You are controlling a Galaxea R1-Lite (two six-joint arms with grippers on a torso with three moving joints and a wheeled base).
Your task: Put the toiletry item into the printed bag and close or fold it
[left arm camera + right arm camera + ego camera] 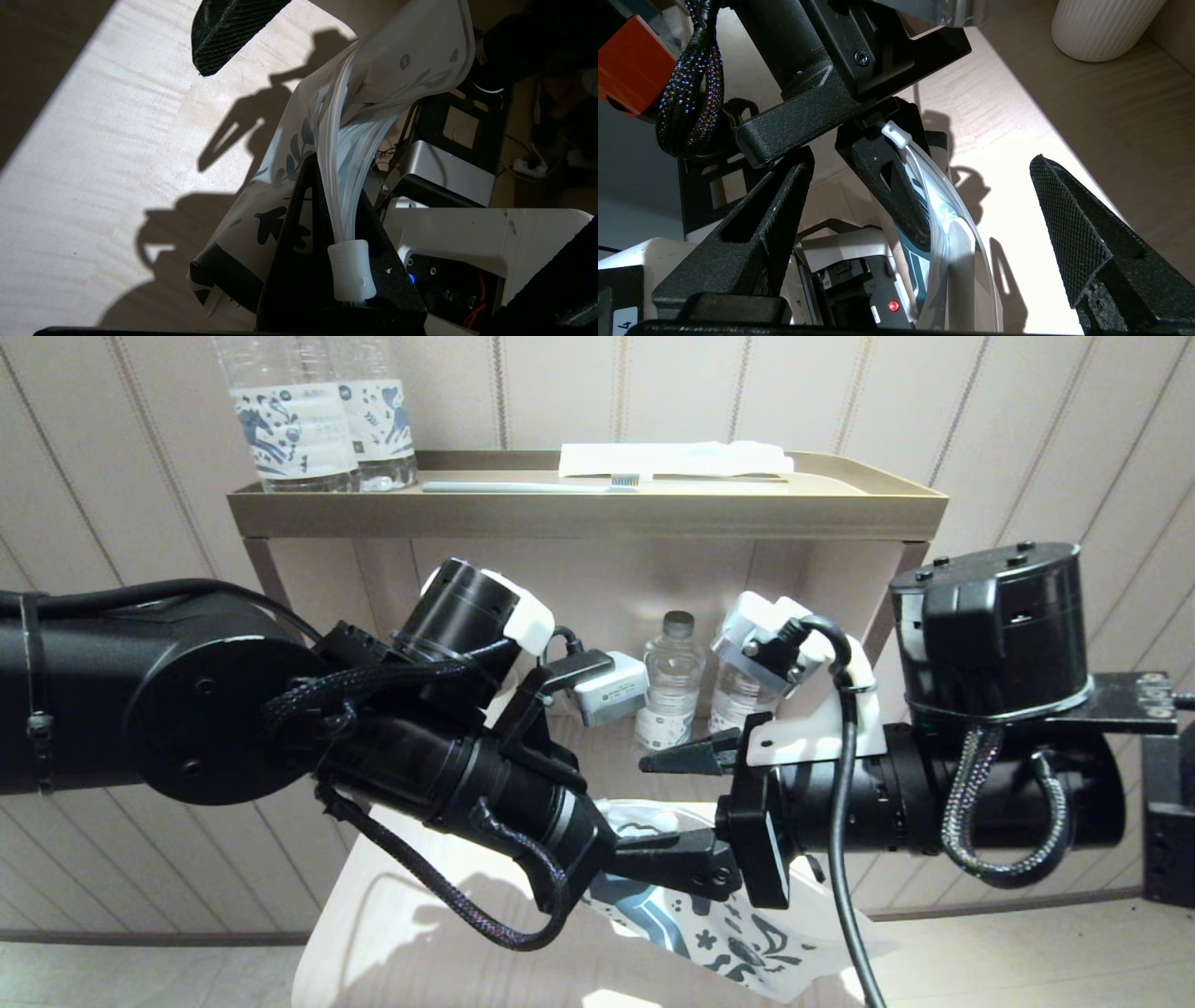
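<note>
white plastic printed bag [719, 933] with dark blue figures hangs pinched in the left gripper [327, 224] at its zip strip. the right gripper [920, 205] stands wide, the bag's edge between its fingers, untouched. closing step, it seems: next, it should pinch that strip.

Gap: between my right gripper's [920, 205] spread fingers, frame centre | Obstacle: printed bag [952, 242] and my left gripper [882, 154] occupying it.

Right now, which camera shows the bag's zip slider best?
The left wrist view: the slider sits big and close between the left gripper's shut fingers. The right wrist view shows it smaller. In the head view, arms hide it.
</note>
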